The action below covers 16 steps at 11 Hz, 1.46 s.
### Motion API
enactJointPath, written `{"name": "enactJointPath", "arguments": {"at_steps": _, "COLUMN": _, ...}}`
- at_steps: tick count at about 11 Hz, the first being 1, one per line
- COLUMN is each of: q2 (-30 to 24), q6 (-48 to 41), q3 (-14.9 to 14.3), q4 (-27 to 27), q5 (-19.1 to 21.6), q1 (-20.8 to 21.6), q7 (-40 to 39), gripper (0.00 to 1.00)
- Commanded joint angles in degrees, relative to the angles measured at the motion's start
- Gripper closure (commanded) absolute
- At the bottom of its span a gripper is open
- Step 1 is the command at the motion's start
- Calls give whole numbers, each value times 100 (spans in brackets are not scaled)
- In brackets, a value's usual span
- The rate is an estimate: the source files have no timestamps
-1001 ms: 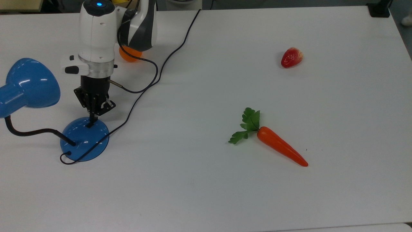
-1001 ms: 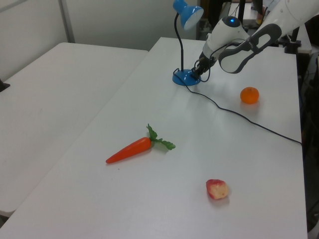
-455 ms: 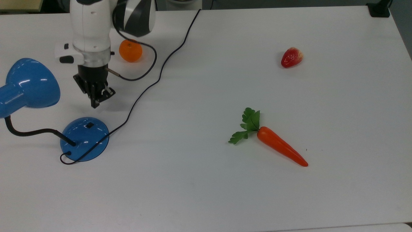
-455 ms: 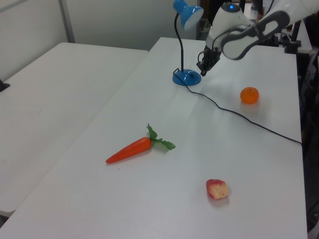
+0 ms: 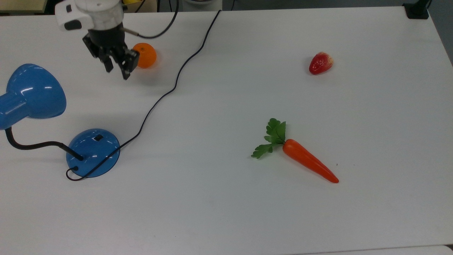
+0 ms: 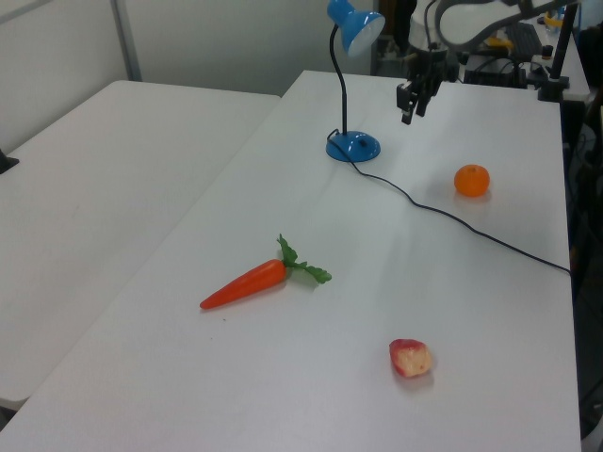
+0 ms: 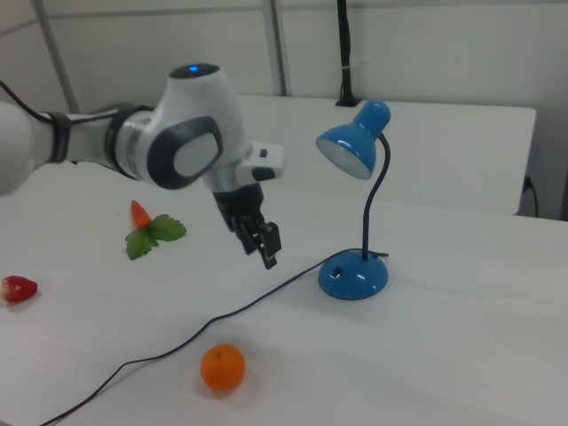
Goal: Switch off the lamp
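Observation:
The blue lamp stands at the top view's left, its round base (image 5: 93,153) carrying a small black switch (image 5: 98,137). A black bendy neck leads up to the bell shade (image 5: 34,91). In the right view, the shade's (image 7: 349,147) inside looks dull, without a glow. My gripper (image 5: 116,70) hangs in the air well clear of the base, toward the top view's top, just left of the orange. Its fingers stand apart with nothing between them. The left view puts my gripper (image 6: 413,102) above and to the right of the lamp base (image 6: 355,147).
The lamp's black cord (image 5: 170,91) runs from the base across the table to its far edge. An orange (image 5: 145,55) lies right beside my gripper. A carrot (image 5: 307,161) and a strawberry (image 5: 321,63) lie on the top view's right half.
My gripper has lifted off the switch on the lamp base and drawn back toward the top view's top, near the orange. Its fingers, together before, are now apart.

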Motion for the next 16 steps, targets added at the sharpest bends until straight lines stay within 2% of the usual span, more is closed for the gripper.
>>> {"name": "enactJointPath", "arguments": {"at_steps": 1, "q2": -505, "q6": -592, "q3": -59, "q4": -236, "q5": 120, "q1": 301, "q7": -351, "gripper": 0}}
{"name": "enactJointPath", "arguments": {"at_steps": 3, "q2": -584, "q6": -681, "q3": -174, "q4": -236, "q5": 120, "q1": 521, "q7": -342, "gripper": 0}}
{"name": "enactJointPath", "arguments": {"at_steps": 5, "q2": -549, "q6": -1232, "q3": -174, "q4": -27, "q5": 111, "q1": 689, "q7": -350, "gripper": 0}}
{"name": "enactJointPath", "arguments": {"at_steps": 7, "q2": -514, "q6": -1577, "q3": -165, "q4": 211, "q5": 146, "q1": 680, "q7": -351, "gripper": 0}}
{"name": "enactJointPath", "arguments": {"at_steps": 10, "q2": -576, "q6": -1954, "q3": -148, "q4": 239, "q5": 366, "q1": 689, "q7": -578, "gripper": 0}}
{"name": "enactJointPath", "arguments": {"at_steps": 13, "q2": -576, "q6": -2174, "q3": -148, "q4": 519, "q5": 584, "q1": 645, "q7": -640, "gripper": 0}}
{"name": "enactJointPath", "arguments": {"at_steps": 16, "q2": -549, "q6": -2351, "q3": -165, "q4": 696, "q5": 594, "q1": 610, "q7": -641, "gripper": 0}}
